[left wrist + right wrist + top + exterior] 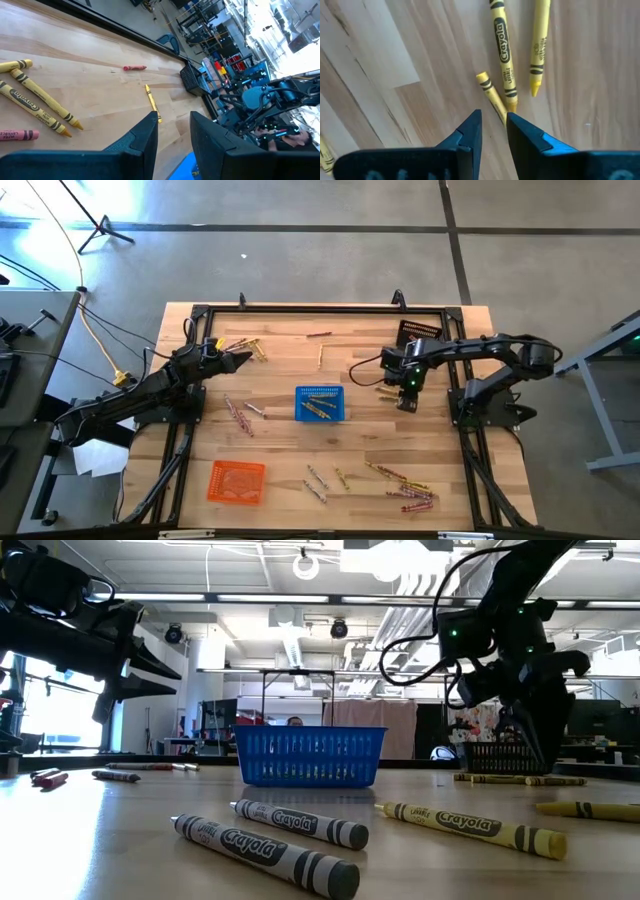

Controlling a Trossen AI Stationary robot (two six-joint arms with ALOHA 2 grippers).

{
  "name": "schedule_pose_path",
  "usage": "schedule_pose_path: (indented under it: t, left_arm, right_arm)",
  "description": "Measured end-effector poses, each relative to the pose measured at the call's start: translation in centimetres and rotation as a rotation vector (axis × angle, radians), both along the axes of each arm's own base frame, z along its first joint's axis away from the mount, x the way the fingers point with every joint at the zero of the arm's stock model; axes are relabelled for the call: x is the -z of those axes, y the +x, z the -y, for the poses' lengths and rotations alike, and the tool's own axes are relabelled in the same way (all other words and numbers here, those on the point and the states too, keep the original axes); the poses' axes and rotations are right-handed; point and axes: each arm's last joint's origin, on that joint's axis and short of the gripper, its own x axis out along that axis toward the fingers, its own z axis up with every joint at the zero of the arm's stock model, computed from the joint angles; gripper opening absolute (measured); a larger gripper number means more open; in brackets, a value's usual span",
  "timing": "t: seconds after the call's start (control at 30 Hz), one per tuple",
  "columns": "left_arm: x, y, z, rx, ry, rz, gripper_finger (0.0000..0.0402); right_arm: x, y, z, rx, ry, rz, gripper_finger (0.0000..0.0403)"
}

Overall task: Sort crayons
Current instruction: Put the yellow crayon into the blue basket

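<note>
The wooden desk [280, 450] fills most of the high view, with a dark arm reaching in from each side. The left arm lies along the left edge, and its left pincer [240, 360] hangs above the far-left part of the desk with its fingers [142, 142] parted and nothing between them, just beside a small group of yellow crayons [246, 348]. The right arm stretches in from the right edge, and the right pincer [406, 402] points down at the desk to the right of the blue basket [320, 404]; in the right wrist view its fingers [470, 132] stand a narrow gap apart, astride one end of a short yellow crayon [489, 92] lying flat on the wood, though whether they press on it cannot be told. Two longer yellow crayons [503, 55] lie just beyond that one, side by side. The blue basket sits near the middle of the desk with several crayons inside it. An orange basket [237, 482] sits at the near left, and a dark basket [420, 332] sits at the far right, close behind the right arm. More crayons are scattered about: a pink and tan cluster [240, 414] left of the blue basket, a loose spread [400, 484] along the near right, a red crayon [320, 335] near the far edge, and a single yellow one [320, 356] just in front of it.
</note>
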Motion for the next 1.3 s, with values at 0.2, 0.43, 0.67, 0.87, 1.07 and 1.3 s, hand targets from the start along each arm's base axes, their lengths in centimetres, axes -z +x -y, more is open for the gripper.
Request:
schedule_pose_path:
  t: [0.2,0.43,0.67,0.87,1.07,1.3]
  left_arm:
    - [0.0,0.0,0.0,0.000,0.000,0.000,0.0101]
    - [0.0,0.0,0.0,0.000,0.000,0.000,0.0101]
    - [0.0,0.0,0.0,0.000,0.000,0.000,0.0101]
    - [0.0,0.0,0.0,0.000,0.000,0.000,0.0101]
    - [0.0,0.0,0.0,0.000,0.000,0.000,0.0101]
    - [0.0,0.0,0.0,0.000,0.000,-0.001,0.0101]
  right_arm:
    - [0.0,0.2,-0.2,0.091,0.001,-0.011,0.0073]
    - [0.0,1.0,-1.0,0.169,-0.002,0.012,0.0073]
    - [-0.2,2.6,-1.1,0.061,-0.092,0.185,0.0073]
    - [-0.2,2.9,-0.9,0.035,-0.140,0.215,0.0073]
    - [1.3,3.5,-0.8,0.030,-0.129,0.179,0.0073]
    - [3.0,3.8,-0.6,0.006,-0.120,0.102,0.0073]
